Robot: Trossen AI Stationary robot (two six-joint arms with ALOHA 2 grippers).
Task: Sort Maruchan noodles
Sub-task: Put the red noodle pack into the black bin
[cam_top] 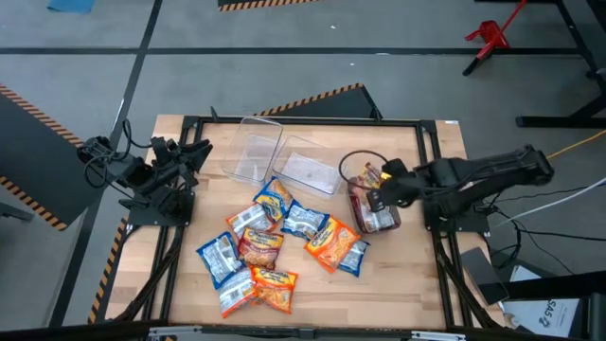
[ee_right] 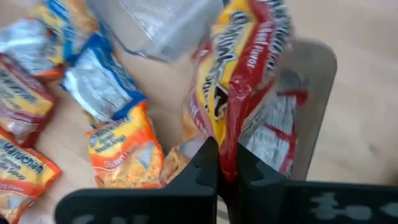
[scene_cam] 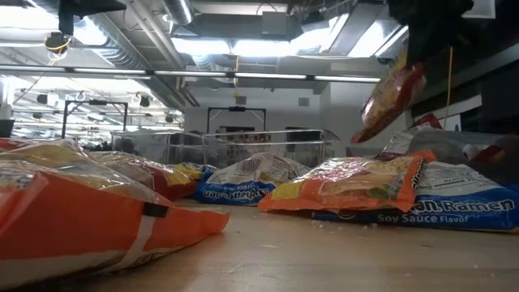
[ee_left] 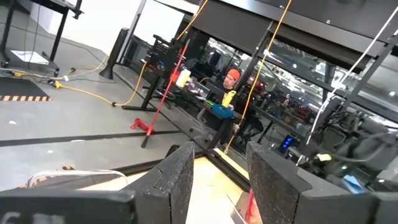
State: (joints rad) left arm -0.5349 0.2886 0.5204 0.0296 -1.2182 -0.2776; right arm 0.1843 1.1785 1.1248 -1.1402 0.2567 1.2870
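Observation:
Several Maruchan noodle packets, blue-and-white (cam_top: pixel 305 221), orange-yellow (cam_top: pixel 330 242) and red-brown (cam_top: pixel 259 246), lie flat in a loose heap at the table's middle. My right gripper (cam_top: pixel 379 187) is shut on a red-and-yellow packet (ee_right: pixel 242 68) above a dark bin (cam_top: pixel 377 216) that holds other red packets (ee_right: pixel 280 130). The held packet also shows in the low view (scene_cam: pixel 391 97). My left gripper (ee_left: pixel 221 186) is open and empty, raised at the table's left side (cam_top: pixel 180 170). My right gripper pinches the red-and-yellow packet by one end edge (ee_right: pixel 229 142) between its two fingers. The fingers come from above, slanting down from the table's right. The packet hangs tilted below the fingers (scene_cam: pixel 391 97), clear of the table and above the dark bin.
Two clear plastic bins stand at the back middle, one (cam_top: pixel 256 149) left of the other (cam_top: pixel 312 171). The heap of packets fills the low view's foreground (scene_cam: pixel 349 185). Bare wood shows at the table's front right (cam_top: pixel 407 284).

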